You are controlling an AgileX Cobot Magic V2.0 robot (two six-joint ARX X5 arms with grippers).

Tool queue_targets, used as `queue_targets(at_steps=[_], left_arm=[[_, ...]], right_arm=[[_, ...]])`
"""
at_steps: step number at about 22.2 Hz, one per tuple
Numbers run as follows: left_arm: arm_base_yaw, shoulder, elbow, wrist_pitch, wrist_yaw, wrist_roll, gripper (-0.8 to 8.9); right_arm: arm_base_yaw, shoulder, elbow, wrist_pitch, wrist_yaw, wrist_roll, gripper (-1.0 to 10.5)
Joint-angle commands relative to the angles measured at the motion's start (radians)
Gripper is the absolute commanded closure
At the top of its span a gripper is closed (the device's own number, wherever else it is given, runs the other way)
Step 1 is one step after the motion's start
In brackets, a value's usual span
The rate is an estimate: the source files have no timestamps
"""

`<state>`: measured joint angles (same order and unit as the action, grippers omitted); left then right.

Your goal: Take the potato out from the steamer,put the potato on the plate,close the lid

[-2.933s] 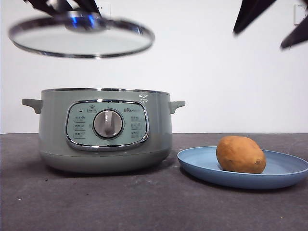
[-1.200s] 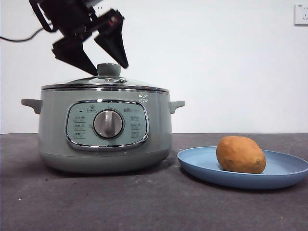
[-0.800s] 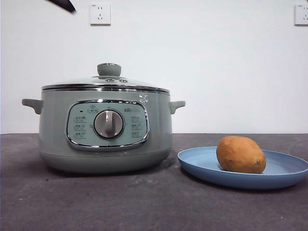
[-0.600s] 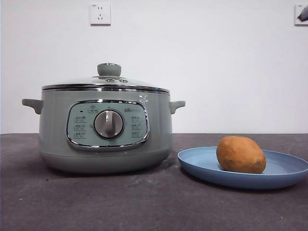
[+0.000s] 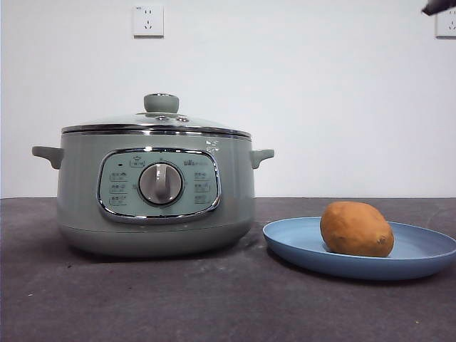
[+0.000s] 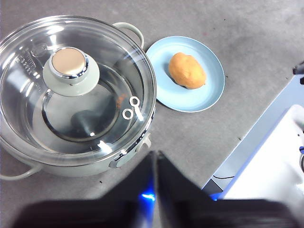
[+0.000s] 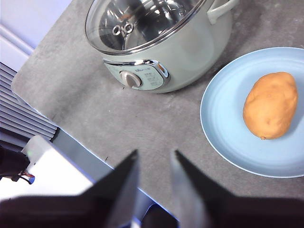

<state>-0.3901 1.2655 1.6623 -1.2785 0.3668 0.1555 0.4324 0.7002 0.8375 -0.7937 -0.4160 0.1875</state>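
Observation:
The pale green steamer (image 5: 78, 185) stands on the dark table with the glass lid (image 5: 153, 125) seated on its rim, knob (image 5: 162, 103) up. To its right the orange-brown potato (image 5: 356, 228) lies on the light blue plate (image 5: 299, 246). My left gripper (image 6: 155, 156) is shut on nothing, high above the steamer (image 6: 71, 168) and the lid (image 6: 109, 90). My right gripper (image 7: 155, 154) is open and empty, raised above the table in front of the steamer (image 7: 190, 52) and the plate (image 7: 223, 118). Only a black tip (image 5: 438, 6) shows at the front view's top right corner.
Wall sockets (image 5: 147, 20) hang on the white wall behind. The table's edge (image 6: 266, 123) runs close to the plate in the left wrist view, with white equipment (image 6: 280, 166) beyond it. The same table edge (image 7: 57, 128) lies in front of the steamer.
The lid, held above the steamer at first, came down onto the steamer. The gripper let go of it and rose out of the front view. A black tip now shows at the top right.

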Motion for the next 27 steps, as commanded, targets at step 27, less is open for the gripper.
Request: queue_targets(at_steps=[27], left_arm=[[0.403,-0.703,-0.829,1.025,-0.157,0.028,8.18]], right_arm=[[0.002,0.0,0.003,-0.001,0.003,0.002,9.5]])
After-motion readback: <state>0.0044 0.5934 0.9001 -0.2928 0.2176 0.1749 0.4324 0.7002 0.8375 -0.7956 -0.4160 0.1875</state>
